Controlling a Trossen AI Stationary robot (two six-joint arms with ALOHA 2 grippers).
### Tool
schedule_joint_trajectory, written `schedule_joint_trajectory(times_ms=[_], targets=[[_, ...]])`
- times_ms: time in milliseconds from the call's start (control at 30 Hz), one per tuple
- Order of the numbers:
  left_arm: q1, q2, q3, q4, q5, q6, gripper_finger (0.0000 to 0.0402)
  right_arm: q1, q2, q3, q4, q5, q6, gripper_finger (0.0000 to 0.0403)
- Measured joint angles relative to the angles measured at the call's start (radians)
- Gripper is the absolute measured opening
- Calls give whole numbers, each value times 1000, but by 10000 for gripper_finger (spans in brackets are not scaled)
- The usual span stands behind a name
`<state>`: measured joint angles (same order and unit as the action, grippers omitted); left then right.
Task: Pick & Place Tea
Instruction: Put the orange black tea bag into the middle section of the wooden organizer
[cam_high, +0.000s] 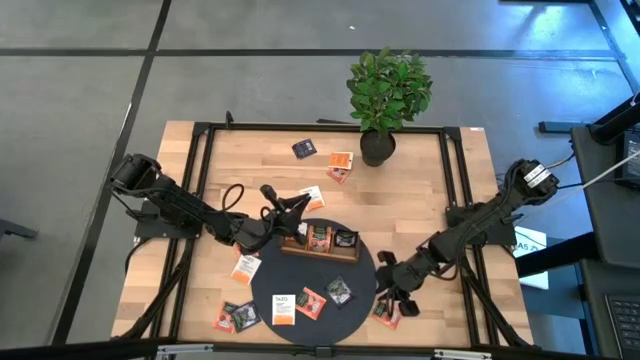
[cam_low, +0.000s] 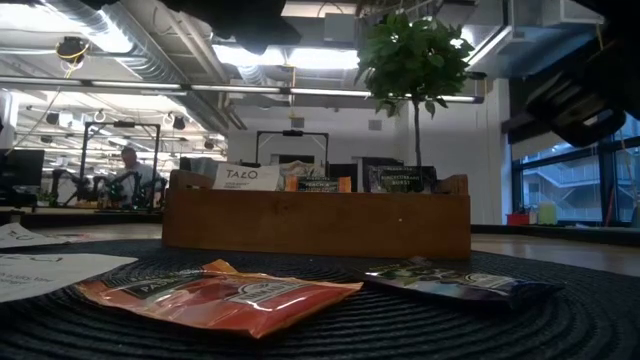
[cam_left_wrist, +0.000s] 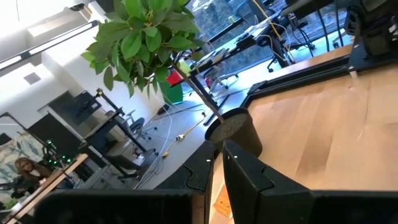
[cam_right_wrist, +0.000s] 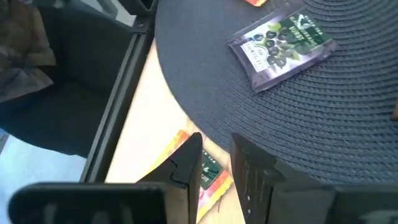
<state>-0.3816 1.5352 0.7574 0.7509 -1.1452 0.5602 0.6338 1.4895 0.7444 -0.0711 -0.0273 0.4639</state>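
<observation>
Right gripper (cam_right_wrist: 214, 165), fingers slightly apart, half hides an orange sachet (cam_right_wrist: 211, 180) beside the woven round mat (cam_right_wrist: 323, 106); left gripper (cam_left_wrist: 217, 158) nearly closed.

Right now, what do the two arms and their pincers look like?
Both arms are dark, jointed links. The left arm trails a looped black cable near its wrist; the right arm has a white label at its base. Each pincer has two flat, black, angular fingers.

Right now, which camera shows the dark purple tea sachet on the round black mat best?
The right wrist view: the dark purple tea sachet lies flat, close and unobstructed. The high view shows it small; the low view shows it edge-on; the left wrist view misses it.
</observation>
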Motion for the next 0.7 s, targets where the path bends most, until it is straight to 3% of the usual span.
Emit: schedule_joint_trajectory(times_ms=[133,467,700], targets=[[0,0,0,0,41,0,33,0,0,0,-1,0,-3,105],[0,0,0,0,74,-12,33,4,0,0,6,0,3,193],[0,0,0,0,72,-18,33,42,12,0,-70,40,-84,197]])
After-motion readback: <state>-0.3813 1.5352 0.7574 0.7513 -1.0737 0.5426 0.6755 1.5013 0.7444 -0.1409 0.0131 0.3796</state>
